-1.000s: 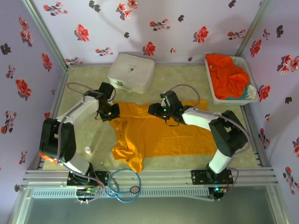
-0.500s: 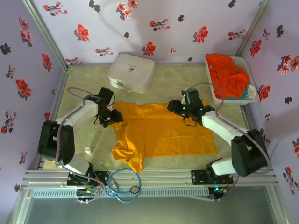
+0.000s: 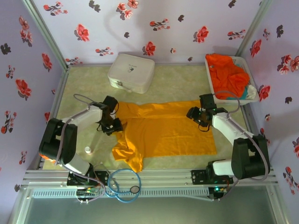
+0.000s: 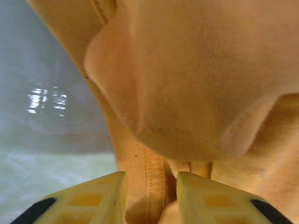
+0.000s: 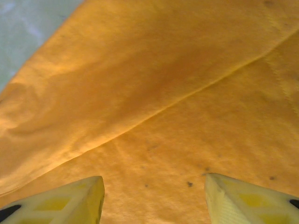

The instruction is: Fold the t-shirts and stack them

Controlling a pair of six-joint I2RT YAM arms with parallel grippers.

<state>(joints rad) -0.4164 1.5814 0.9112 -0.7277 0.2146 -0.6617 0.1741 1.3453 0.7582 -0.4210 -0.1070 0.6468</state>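
Left end effector (image 4: 152, 181) astride yellow t-shirt (image 3: 168, 133) seam | case (image 3: 140, 77) mark illegible

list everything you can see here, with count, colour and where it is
yellow-orange t-shirt: one, golden, spread on the table's middle
red-orange t-shirt: one, bright red-orange, heaped in the basket
teal cloth: one, teal, at the basket's near end
basket: one, white, far right corner
hard case: one, white, far side, left of centre
small object: one, white, left of the spread shirt
tube loop: one, blue, on the near rail
table: one, pale beige-green
left gripper: one, yellow fingers, at the shirt's left edge, a seam between them
right gripper: one, yellow fingers, open, over the shirt's far right corner
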